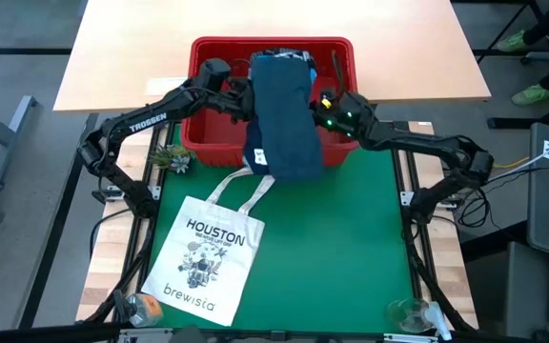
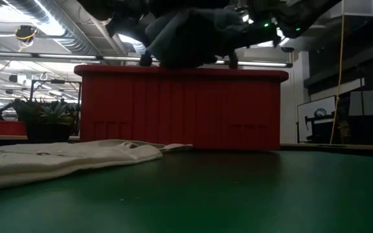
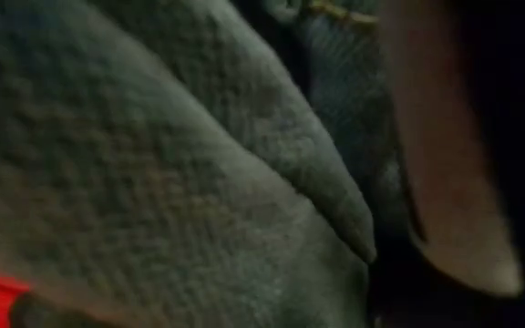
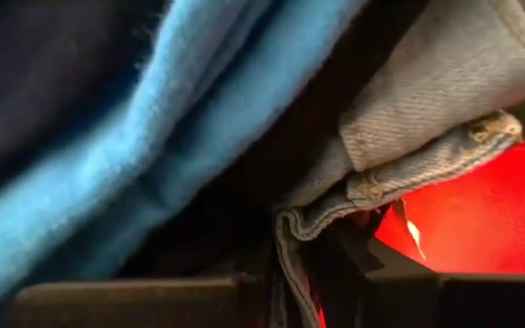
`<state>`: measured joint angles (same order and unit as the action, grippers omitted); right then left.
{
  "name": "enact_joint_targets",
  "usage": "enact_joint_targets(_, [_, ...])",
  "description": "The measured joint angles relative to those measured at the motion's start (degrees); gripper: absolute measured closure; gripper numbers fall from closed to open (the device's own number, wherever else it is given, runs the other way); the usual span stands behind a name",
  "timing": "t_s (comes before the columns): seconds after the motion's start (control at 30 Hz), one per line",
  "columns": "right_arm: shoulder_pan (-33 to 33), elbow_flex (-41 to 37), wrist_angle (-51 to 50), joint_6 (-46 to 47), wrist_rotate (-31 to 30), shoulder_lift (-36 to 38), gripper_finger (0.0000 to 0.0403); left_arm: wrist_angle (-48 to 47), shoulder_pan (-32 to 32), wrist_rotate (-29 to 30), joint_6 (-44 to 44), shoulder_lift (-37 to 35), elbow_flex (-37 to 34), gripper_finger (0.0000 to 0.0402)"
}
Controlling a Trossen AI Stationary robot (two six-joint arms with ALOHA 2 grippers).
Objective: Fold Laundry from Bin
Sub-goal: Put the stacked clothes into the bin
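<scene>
The laundry (image 1: 284, 114) is a dark blue bundle held up over the red bin (image 1: 208, 133), between my two grippers. In the low view the bundle (image 2: 186, 39) hangs just above the bin's rim (image 2: 180, 70). My left gripper (image 1: 239, 90) is at its left side and my right gripper (image 1: 320, 103) at its right side, both shut on cloth. The right wrist view shows bright blue cloth (image 4: 153, 137) and a light denim hem (image 4: 427, 137). Grey-green cloth (image 3: 153, 164) fills the left wrist view. My left gripper meets the bundle's left side (image 1: 253, 90), coming roughly level from the table's left. The part and the layers it holds cannot be told. The bundle is lifted above the bin. My right gripper has a denim hem edge (image 4: 290, 264) running down between its two fingers (image 4: 126, 301), with bright blue cloth bunched above them. It comes roughly level from the table's right, at the bundle's right side (image 1: 311, 100). The cloth hangs slack over the bin.
A white "HOUSTON brewista" tote bag (image 1: 208, 252) lies flat on the green mat (image 1: 351, 248) at the near left, its handles toward the bin. A small plant (image 1: 172, 157) stands left of the bin. A clear glass object (image 1: 410, 312) lies at the near right corner.
</scene>
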<state>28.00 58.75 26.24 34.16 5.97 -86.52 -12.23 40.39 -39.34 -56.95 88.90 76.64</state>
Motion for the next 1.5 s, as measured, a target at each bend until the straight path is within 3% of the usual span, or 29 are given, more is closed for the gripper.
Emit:
enact_joint_targets(0.2, [3.8,8.3,-0.3,-0.6,4.7,-7.6,0.0345,0.2,5.0,-0.3,0.1,0.0,0.0,0.0338])
enact_joint_targets(0.47, [7.3,16.5,-0.6,-0.2,6.3,-16.4,0.0345,2.2,12.5,0.1,0.6,1.5,0.0,0.0338])
enact_joint_targets(0.7, [9.9,21.6,-1.7,0.2,6.8,-22.9,0.0345,3.2,15.8,1.3,1.9,6.9,0.0,0.0339])
enact_joint_targets(1.03, [14.7,22.9,-3.7,0.1,7.7,-28.3,0.0345,11.4,17.7,3.9,0.1,15.2,0.0,0.0339])
enact_joint_targets(1.5, [19.2,23.2,-6.6,-4.7,7.0,-34.9,0.0345,14.1,17.7,10.8,2.7,24.9,0.0,0.0338])
